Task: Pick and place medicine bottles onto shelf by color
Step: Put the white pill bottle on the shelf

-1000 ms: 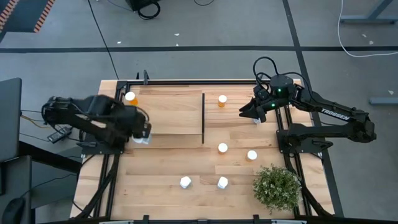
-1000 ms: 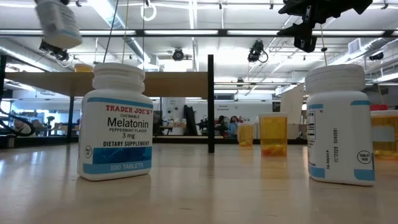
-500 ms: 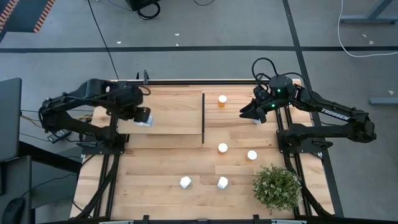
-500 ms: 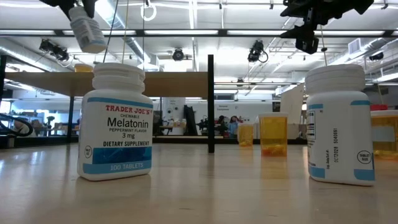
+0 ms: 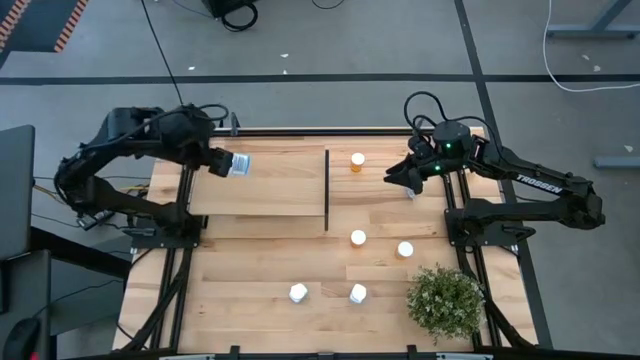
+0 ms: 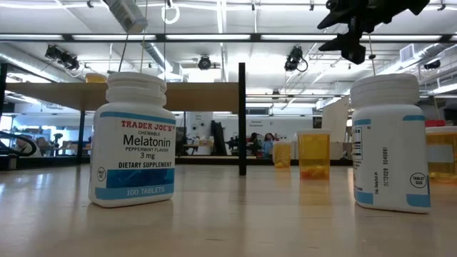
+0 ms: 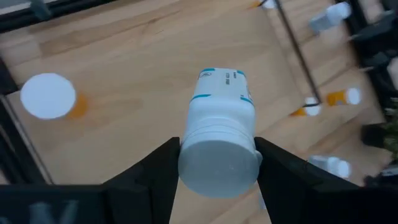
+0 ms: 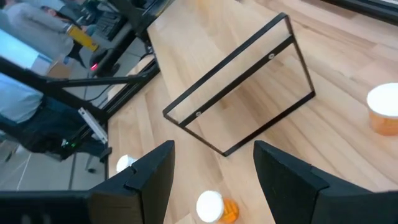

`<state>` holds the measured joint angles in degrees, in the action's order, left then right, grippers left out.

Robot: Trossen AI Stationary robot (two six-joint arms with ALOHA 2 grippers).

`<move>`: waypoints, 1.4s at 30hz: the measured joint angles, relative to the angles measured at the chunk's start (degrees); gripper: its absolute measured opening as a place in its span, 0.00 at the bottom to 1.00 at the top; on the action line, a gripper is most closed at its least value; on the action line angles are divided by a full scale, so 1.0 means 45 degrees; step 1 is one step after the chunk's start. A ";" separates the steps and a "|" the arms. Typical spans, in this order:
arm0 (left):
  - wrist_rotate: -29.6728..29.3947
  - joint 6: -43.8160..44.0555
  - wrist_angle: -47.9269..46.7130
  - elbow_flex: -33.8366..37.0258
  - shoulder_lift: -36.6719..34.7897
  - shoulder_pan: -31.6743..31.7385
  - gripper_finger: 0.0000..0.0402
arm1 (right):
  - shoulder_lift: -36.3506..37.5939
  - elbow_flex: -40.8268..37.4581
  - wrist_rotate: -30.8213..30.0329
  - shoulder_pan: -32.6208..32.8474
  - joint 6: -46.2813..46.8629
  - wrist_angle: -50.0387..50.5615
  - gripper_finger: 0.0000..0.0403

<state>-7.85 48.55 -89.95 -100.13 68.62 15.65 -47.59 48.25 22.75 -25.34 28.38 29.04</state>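
White-bodied and blue-banded, one medicine bottle [image 7: 221,118] is being pinched at its cap end by the left gripper [image 5: 222,161], which is hanging above the far left part of the shelf [image 5: 280,185]. An orange bottle [image 7: 53,99] is standing on the shelf near its far left corner. The right gripper [image 5: 400,178] is hovering with its fingers spread and empty, just right of the black divider [image 5: 327,190] and near an orange bottle [image 5: 357,161] on the far side of the table [image 5: 250,280]. Four white-capped bottles [image 5: 357,238] are standing on the table in front of the shelf, beside a potted plant [image 5: 444,302]. In the low view, a melatonin bottle [image 6: 133,139] is filling the foreground.
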 joint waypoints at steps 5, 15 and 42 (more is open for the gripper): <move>0.0395 -0.0517 0.0000 0.1752 0.0209 0.0823 0.47 | 0.0000 0.0000 -0.0428 0.0000 0.0453 -0.0002 0.56; 0.1539 -0.1328 -0.0037 0.5256 -0.0504 0.1508 0.48 | 0.0000 0.0000 -0.0783 0.0000 0.0735 -0.0002 0.56; 0.2292 -0.1960 -0.0013 0.4876 -0.2414 0.2051 0.47 | 0.0000 0.0000 -0.1429 -0.0005 0.0979 -0.0003 0.56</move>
<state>2.46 39.74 -90.01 -78.18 57.76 24.88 -47.59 48.25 16.32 -25.36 32.79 29.03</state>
